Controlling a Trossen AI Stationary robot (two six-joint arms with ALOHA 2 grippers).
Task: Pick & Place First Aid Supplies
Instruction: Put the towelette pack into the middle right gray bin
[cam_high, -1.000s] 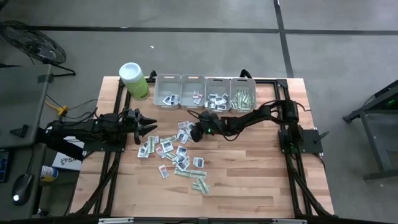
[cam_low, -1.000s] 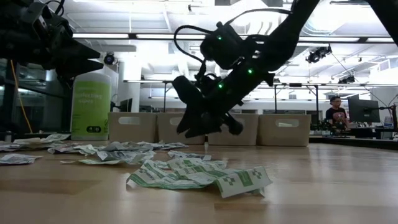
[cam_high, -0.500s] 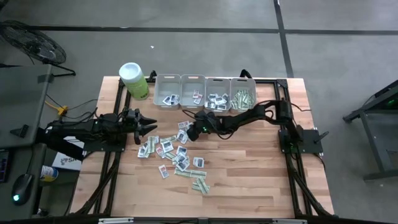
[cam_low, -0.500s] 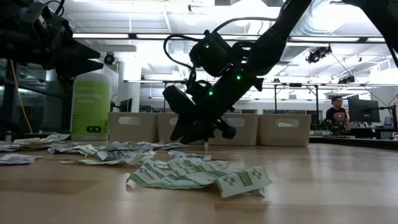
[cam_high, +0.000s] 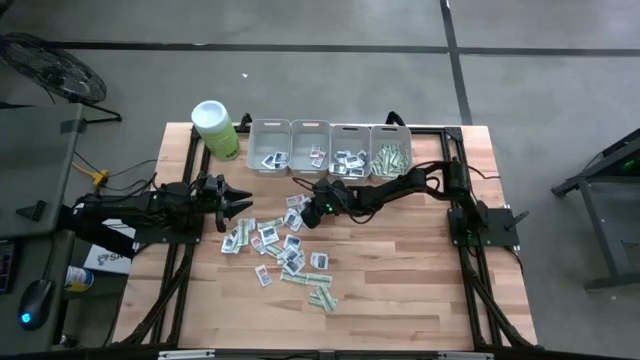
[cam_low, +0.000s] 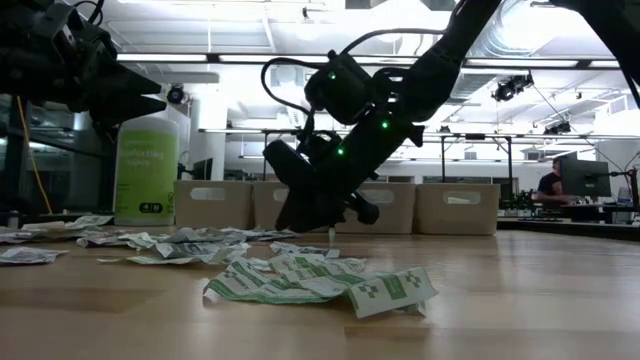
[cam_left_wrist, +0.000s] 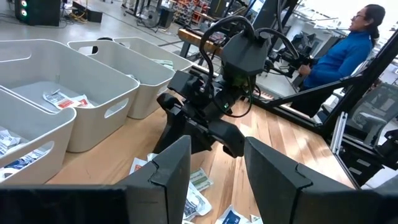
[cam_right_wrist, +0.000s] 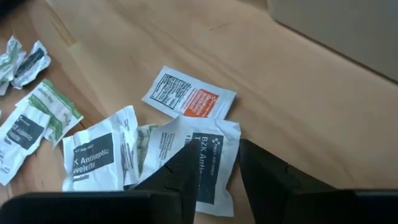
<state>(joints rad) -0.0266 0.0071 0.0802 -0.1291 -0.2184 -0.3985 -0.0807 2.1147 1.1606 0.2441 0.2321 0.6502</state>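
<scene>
Right gripper (cam_high: 306, 216) is low over the top edge of the loose packets (cam_high: 283, 245) in the middle of the table (cam_high: 400, 280), angled down at a white packet with dark print (cam_right_wrist: 208, 163). From the right wrist view its fingers (cam_right_wrist: 180, 177) straddle that packet with a gap between them, nothing clamped: open and not yet gripping, likely lining up a pinch on the packet's near edge. Low view puts the fingertips just above the wood, so I'd call this the last bit of the descent. The pile is spread flat rather than stacked, which is why a steep approach on one edge makes sense; overlapping neighbours, like the second white packet (cam_right_wrist: 96, 155) touching it, risk a double pick. Left gripper (cam_high: 235, 205) waits at the pile's left side, fingers part open, empty. 4 grey bins (cam_high: 331, 148) sit in a row at the far edge, each already holding sorted packets; lime-green canister (cam_high: 214, 128) stands left of them. High view gives the layout but not the finger gap; the right wrist view gives gap and print but only the edge of a bin. Left wrist view shows a person (cam_left_wrist: 339, 53) seated beyond the table.
</scene>
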